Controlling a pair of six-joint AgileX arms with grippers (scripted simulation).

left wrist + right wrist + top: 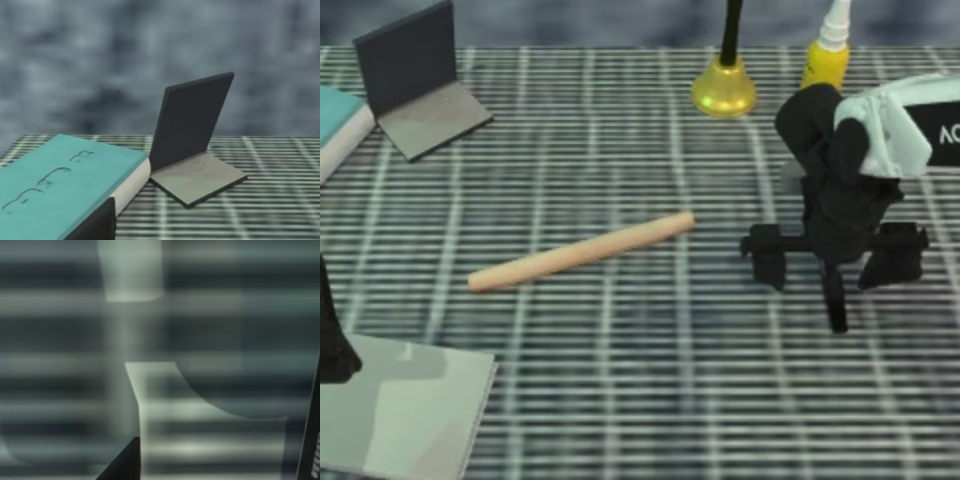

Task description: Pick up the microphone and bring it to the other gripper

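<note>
At the desk's right side, the right gripper hangs with its fingers spread wide apart, released, over the microphone, whose slim black handle pokes out below them toward the near edge. Well to its left lies a wooden rod. Behind stand a yellow bell and yellow bottle. Parked at the left edge is the left arm; whether its fingers are apart, I cannot tell.
</note>
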